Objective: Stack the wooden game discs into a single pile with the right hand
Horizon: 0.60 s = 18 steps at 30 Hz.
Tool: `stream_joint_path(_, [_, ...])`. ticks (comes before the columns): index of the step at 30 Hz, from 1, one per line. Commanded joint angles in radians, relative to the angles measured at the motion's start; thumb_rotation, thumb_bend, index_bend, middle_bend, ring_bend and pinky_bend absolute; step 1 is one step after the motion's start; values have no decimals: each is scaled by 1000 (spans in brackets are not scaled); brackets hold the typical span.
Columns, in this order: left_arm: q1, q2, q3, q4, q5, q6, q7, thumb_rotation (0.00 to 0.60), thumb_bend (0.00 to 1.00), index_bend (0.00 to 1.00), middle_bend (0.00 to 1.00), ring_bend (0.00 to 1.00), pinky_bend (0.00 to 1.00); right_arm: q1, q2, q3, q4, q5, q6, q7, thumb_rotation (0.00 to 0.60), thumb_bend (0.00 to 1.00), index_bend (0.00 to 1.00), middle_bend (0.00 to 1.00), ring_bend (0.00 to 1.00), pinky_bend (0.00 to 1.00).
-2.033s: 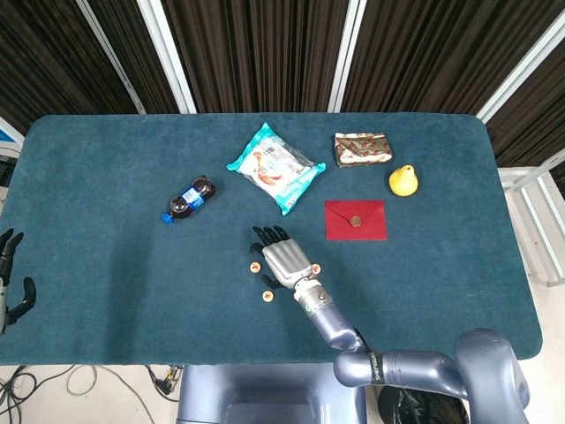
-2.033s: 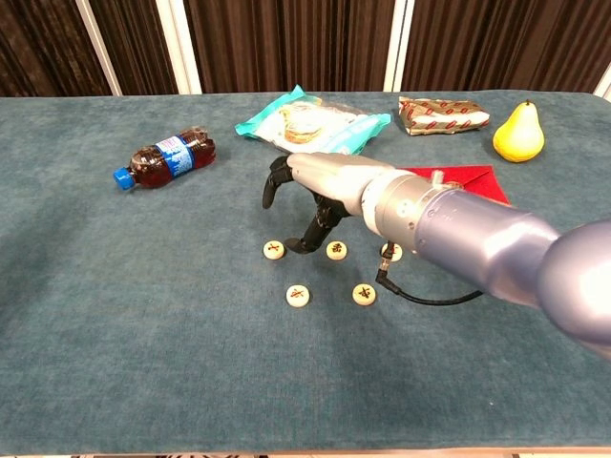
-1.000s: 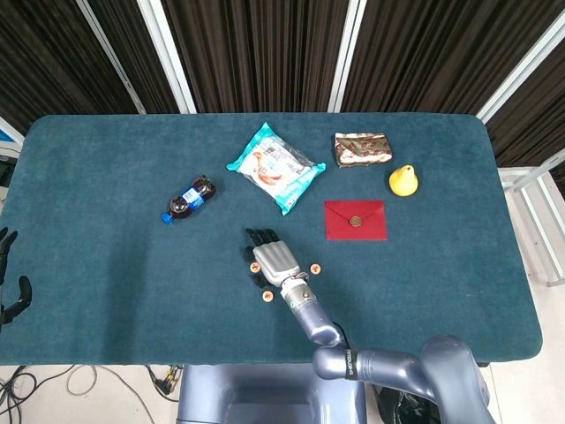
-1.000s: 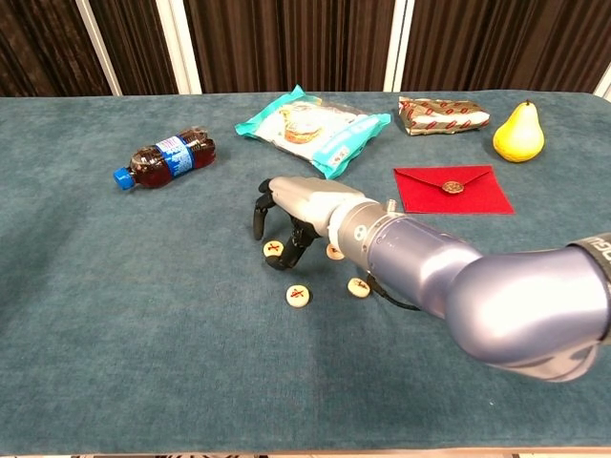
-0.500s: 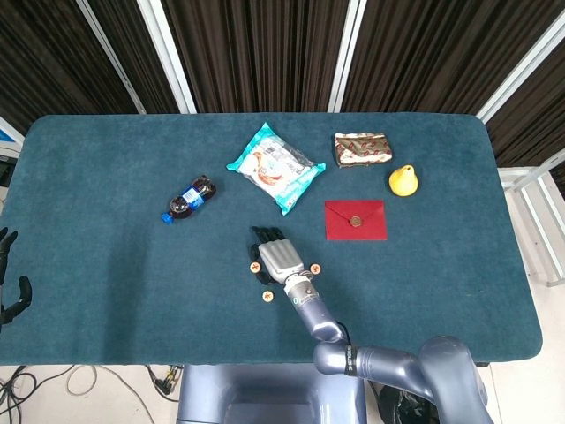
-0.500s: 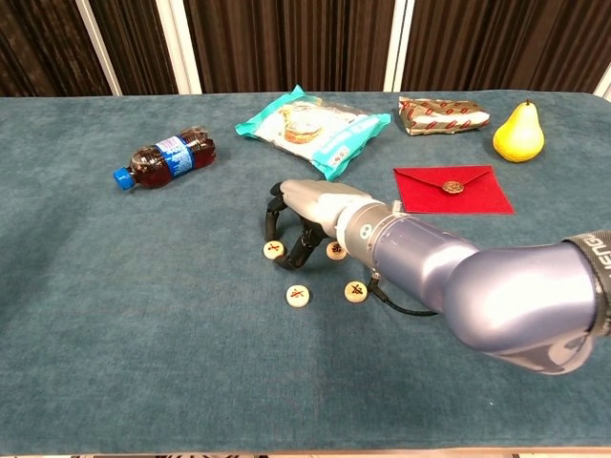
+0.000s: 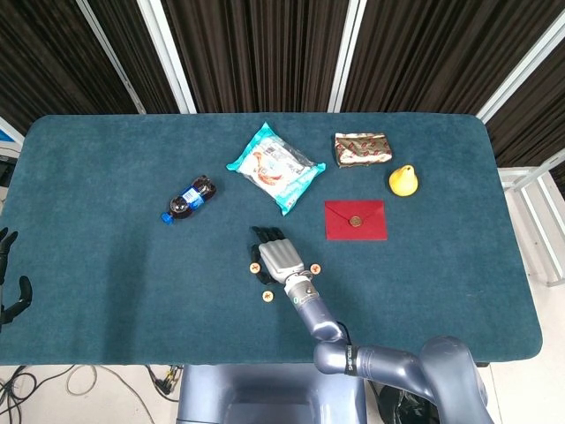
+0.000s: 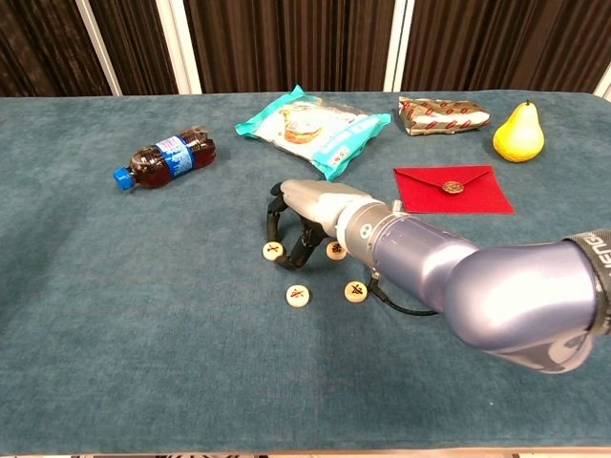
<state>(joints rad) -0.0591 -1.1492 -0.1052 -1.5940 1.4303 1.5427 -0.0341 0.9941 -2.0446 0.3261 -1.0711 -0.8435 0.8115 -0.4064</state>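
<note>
Right robot hand (image 8: pixel 304 212) hangs palm-down with curled fingers (image 8: pixel 275 212), grasping nothing we can see, over small round wooden game discs (image 8: pixel 299 295) lying unstacked toward the near edge of the teal tabletop (image 8: pixel 115 305). We see its fingertips just beside two discs.

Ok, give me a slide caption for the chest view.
Right hand poised over scattered wooden discs on the teal table, none stacked yet.

Left robot hand (image 7: pixel 9 283) cut off at frame edge; disc markings (image 8: pixel 298 293) too small to read.
</note>
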Motion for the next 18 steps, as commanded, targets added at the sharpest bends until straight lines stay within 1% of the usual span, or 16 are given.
stream_joint_path(1, [0,0,-1,-1,-2,-1,-1,600,582,60,0,0,0,0,1,0,-1,0,-1,-1,600,410,486,0,0,0])
stream_joint_path(4, [0,0,0,-1,-2,-2,1,600,581,60,0,0,0,0,1,0,-3,1,-3,-2,600,414,494,0,0,0])
stream_joint_path(10, [0,1,-2,-2,-4,-1,-1,600,582,60,0,0,0,0,0,2,-7,1,-8,4,600,433,562,0,0,0])
stream_joint_path(18, [0,1,-2,-1,-6,-2,-3,600,581,60,0,0,0,-1,22,10,-41,1,-1,-1,600,437,573,0,0,0])
